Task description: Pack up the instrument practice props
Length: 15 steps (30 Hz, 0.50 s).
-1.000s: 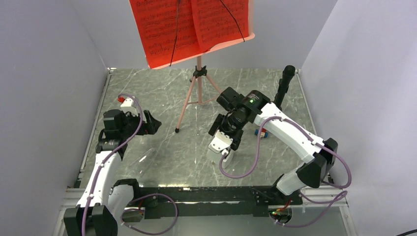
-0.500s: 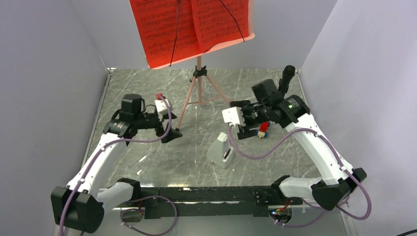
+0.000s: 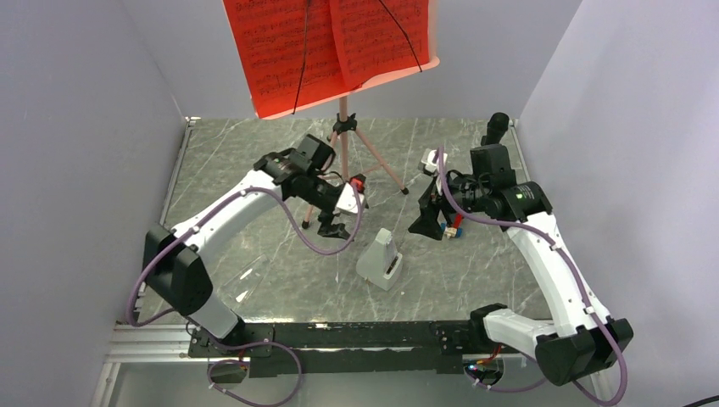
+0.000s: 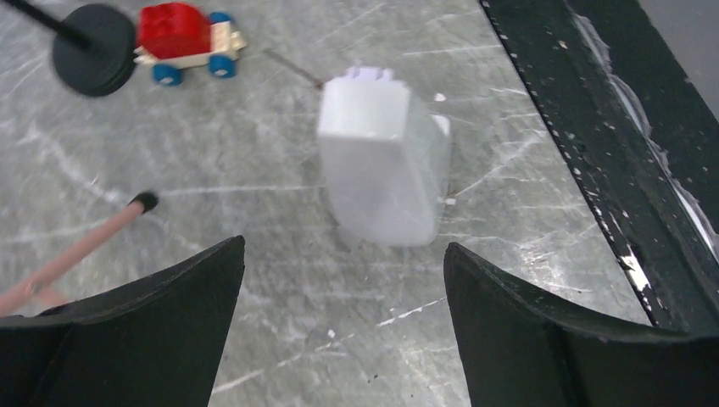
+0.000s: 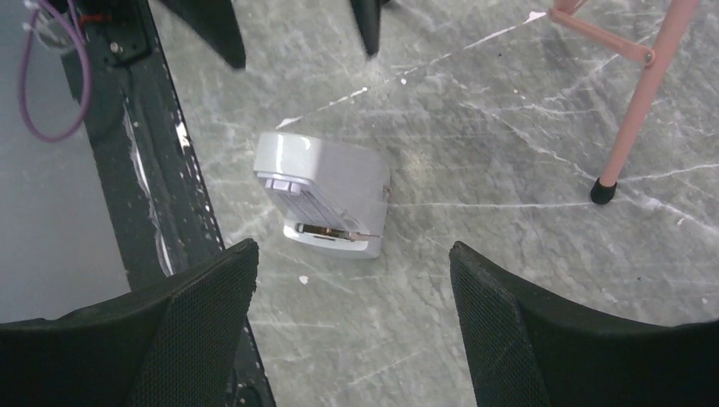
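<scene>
I judge the step in hand is picking up the metronome. The left jaws are lined up for it: spread wide and empty, with the white wedge framed between them in the left wrist view. It stands on the bench about midway between the arms, on the near side of the stand and apart from its feet. The right jaws are also open and hold nothing, hovering near the blocks. To do this well I'd drop low, straddle the flat flanks near the broad base and close gently, since a high pinch could tip it. Its long axis is upright, narrow end up. The slotted face seems to point toward the near right of the bench.
</scene>
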Available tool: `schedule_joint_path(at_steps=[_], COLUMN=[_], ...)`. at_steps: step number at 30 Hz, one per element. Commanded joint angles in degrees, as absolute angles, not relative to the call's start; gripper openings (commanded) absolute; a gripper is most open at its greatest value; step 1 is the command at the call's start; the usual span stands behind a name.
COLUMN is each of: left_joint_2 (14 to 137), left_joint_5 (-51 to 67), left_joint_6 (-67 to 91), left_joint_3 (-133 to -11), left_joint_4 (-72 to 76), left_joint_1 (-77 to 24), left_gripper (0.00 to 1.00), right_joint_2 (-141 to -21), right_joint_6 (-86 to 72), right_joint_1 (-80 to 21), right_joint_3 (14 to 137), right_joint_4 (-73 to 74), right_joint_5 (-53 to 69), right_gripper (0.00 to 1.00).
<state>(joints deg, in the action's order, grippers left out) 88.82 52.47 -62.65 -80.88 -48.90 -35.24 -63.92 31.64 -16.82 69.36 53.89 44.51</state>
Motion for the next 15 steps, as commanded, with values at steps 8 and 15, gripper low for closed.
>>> schedule_joint_path(at_steps=[8,15], left_joint_2=[96.3,96.3], left_joint_5=[52.8,52.9], left_joint_6=[-76.1,-66.6], left_joint_3=[-85.7,-83.0], left_joint_4=[-57.3,-48.4], left_joint_1=[-44.8,-47.8], left_gripper=[0.82,0.82], right_joint_2=[-59.3,-57.8], right_joint_6=[19.2,18.0], right_joint_1=[-11.8,-11.5], right_joint_3=[64.7,60.5], right_joint_4=[47.7,45.4], right_joint_5=[47.6,45.7], right_gripper=[0.86,0.85])
